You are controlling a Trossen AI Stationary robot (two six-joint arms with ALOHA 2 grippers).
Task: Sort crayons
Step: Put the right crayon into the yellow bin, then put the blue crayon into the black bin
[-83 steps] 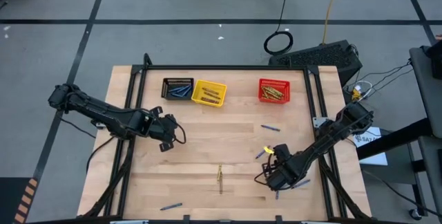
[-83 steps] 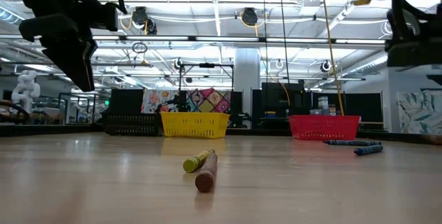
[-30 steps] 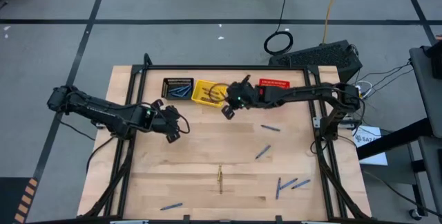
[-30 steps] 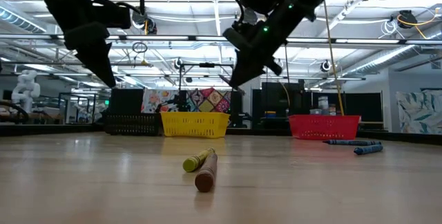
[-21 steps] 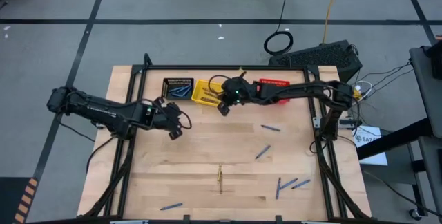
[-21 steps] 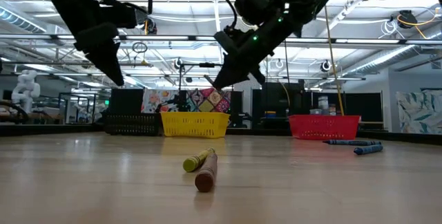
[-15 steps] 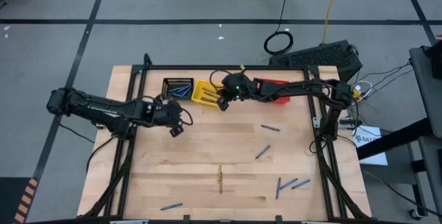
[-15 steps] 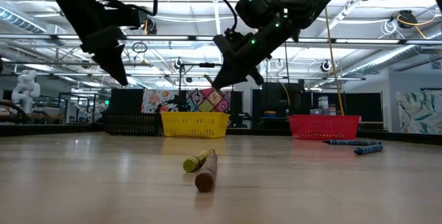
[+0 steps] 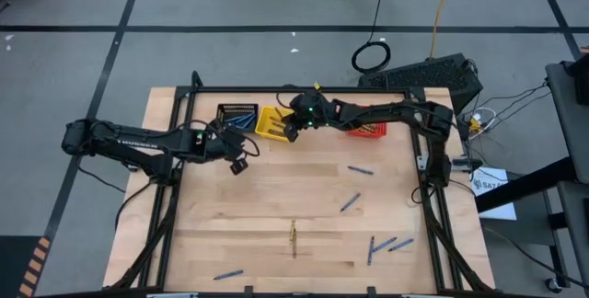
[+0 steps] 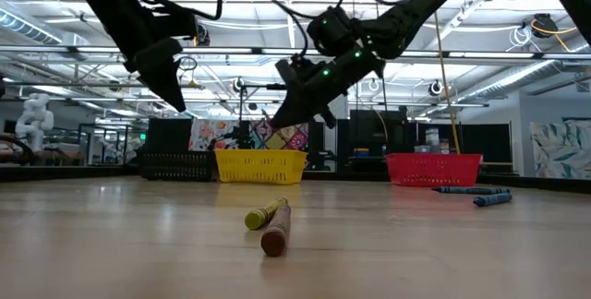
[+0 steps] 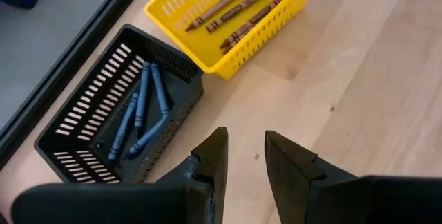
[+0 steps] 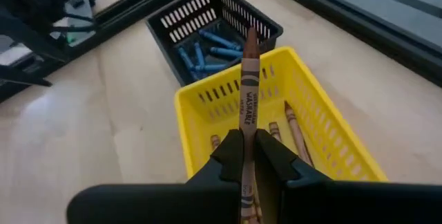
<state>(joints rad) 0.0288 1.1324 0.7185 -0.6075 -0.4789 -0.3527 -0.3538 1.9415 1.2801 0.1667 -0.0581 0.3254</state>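
High view: right gripper [image 9: 289, 133] hangs over the yellow mesh basket [image 9: 267, 132], likely to drop its load there; left gripper [image 9: 238, 163] waits just beside that basket. Right wrist view: its fingers are clamped on a thin brown paper-wrapped crayon [image 12: 247, 75], pointing over brown crayons in the basket. Left wrist view: its fingers stand apart, empty.

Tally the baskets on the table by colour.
Black basket: 1
Yellow basket: 1
Red basket: 1
Total: 3
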